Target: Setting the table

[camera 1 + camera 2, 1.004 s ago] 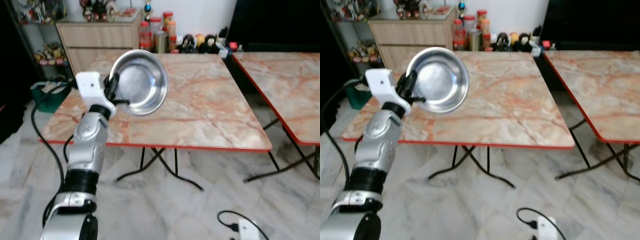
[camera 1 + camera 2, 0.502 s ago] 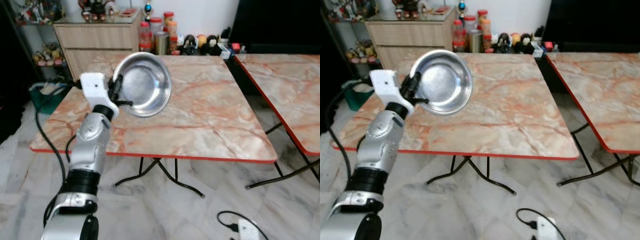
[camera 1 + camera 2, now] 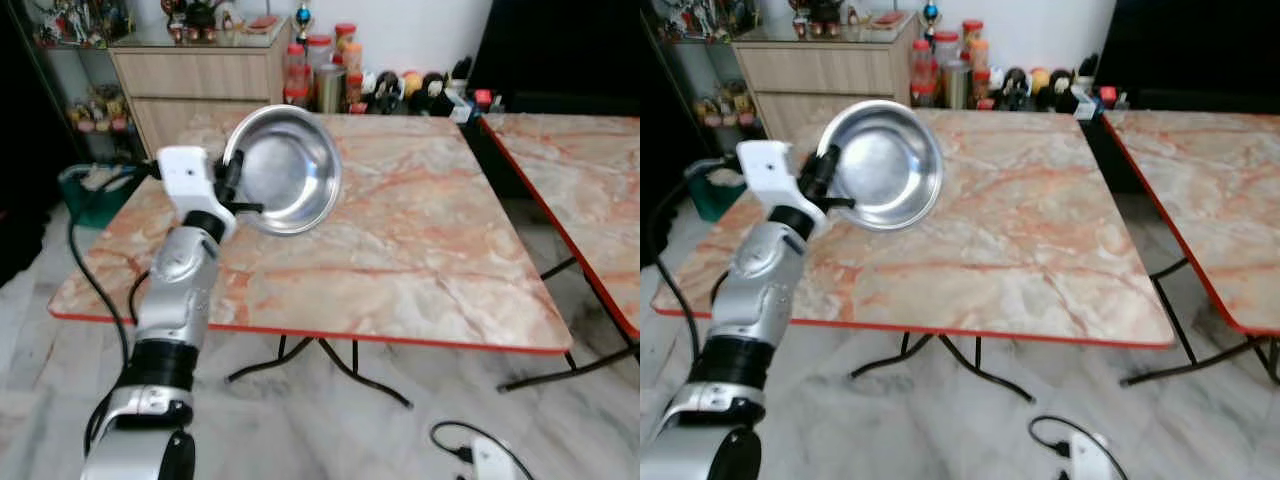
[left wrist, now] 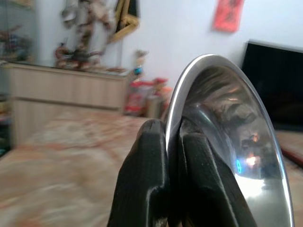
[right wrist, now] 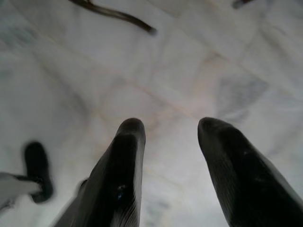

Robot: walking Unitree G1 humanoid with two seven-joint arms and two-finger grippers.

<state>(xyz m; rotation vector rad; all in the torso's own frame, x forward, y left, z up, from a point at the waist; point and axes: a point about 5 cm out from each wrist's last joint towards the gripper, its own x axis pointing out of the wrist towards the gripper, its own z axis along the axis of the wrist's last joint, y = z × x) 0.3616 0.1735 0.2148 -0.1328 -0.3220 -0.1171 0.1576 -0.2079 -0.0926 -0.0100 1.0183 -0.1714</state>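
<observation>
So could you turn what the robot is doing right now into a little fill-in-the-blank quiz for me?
1. The left gripper pinches the rim of a shiny metal ____.
2. The bowl is held tilted in the air above a table with a ____ edge.
3. The right gripper points down at the floor, its fingers ____.
4. Jars and bottles stand on the ____ side of the table.

Missing words: bowl; red; open; far
</observation>
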